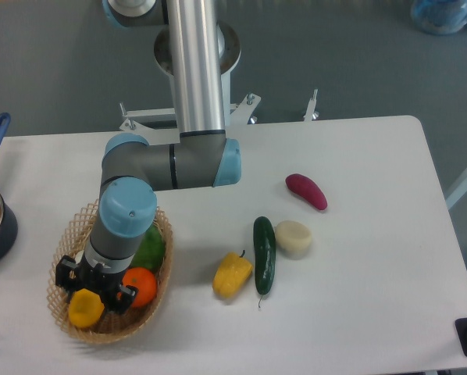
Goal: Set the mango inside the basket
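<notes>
1 basket (62,251), 1 mango (85,307), 1 orange (142,285)
</notes>
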Motion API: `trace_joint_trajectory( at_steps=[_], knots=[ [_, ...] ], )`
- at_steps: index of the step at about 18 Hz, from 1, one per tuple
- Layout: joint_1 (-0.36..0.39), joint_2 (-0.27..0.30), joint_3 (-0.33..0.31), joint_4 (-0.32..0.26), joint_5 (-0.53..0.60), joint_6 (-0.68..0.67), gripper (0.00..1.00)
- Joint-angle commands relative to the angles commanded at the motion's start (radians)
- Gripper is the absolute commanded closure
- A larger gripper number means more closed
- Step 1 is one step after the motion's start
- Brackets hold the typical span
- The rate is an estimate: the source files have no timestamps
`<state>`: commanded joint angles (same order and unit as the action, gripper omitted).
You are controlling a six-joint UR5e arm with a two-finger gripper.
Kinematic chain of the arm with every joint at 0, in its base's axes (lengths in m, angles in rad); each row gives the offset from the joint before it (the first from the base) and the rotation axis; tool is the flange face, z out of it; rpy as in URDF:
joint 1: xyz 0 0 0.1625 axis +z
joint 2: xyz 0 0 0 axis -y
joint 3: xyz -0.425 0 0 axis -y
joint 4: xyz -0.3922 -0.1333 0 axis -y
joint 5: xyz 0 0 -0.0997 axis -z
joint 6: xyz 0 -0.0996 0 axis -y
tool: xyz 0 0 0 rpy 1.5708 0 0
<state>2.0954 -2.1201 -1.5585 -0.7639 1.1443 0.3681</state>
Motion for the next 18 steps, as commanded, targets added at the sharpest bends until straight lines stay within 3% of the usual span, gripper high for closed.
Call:
trace_joint_trajectory(
  at_steps=[5, 9, 10, 15, 18],
  knots=[
    [0.021, 0.063, 0.034, -0.002, 0.035, 0.003, 0.00],
    [0.084, 0.153, 0.061, -0.002, 0.308, 0.122, 0.00],
    [0.115, 0.166, 0.070, -0.002, 0.358, 0.164, 0.00],
    [0.256, 0.201, 0.155, -0.003, 0.377, 0.218, 0.00],
    [0.375, 0.226, 0.207, -0.012, 0.377, 0.355, 0.00]
  ],
)
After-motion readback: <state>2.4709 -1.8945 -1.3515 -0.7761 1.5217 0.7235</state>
